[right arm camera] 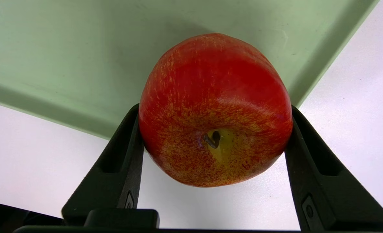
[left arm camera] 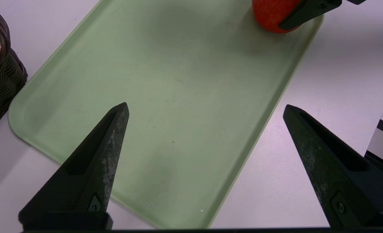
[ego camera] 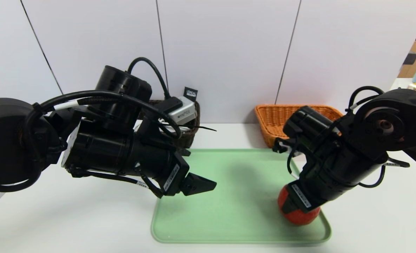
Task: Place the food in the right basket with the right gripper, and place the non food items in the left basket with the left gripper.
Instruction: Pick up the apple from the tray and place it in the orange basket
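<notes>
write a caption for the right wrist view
Right hand closed on a red apple at the corner of the green tray.

left basket (ego camera: 190,135) mostly behind left arm, apple (ego camera: 299,216) half hidden by right hand (ego camera: 301,205)

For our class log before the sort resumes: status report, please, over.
Right gripper shut on apple, low at tray corner. Left gripper open, empty, over tray. Orange basket behind, path unobstructed.
</notes>
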Robot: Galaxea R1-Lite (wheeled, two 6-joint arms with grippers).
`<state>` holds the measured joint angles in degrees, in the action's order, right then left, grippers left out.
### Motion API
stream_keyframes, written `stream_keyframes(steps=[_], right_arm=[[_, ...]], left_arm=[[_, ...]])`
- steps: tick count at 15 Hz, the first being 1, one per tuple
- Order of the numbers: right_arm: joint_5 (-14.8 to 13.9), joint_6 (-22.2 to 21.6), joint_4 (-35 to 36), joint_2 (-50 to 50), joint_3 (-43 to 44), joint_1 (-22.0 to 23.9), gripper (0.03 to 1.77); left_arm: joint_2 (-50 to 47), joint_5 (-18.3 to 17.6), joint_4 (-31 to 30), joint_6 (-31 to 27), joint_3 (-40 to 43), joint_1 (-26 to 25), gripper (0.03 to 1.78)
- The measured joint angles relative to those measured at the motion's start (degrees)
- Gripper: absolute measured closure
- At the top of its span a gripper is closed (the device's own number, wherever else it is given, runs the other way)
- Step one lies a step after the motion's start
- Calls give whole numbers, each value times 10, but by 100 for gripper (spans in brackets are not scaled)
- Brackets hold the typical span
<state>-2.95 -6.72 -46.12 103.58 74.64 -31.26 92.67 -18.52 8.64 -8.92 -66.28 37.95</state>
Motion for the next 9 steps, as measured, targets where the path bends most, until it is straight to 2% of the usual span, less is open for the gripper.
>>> stream_keyframes(steps=[9], right_arm=[[2, -1, 2, -30, 25, -2, 60]], left_arm=[[-6, 0, 1, 0, 0, 0, 12]])
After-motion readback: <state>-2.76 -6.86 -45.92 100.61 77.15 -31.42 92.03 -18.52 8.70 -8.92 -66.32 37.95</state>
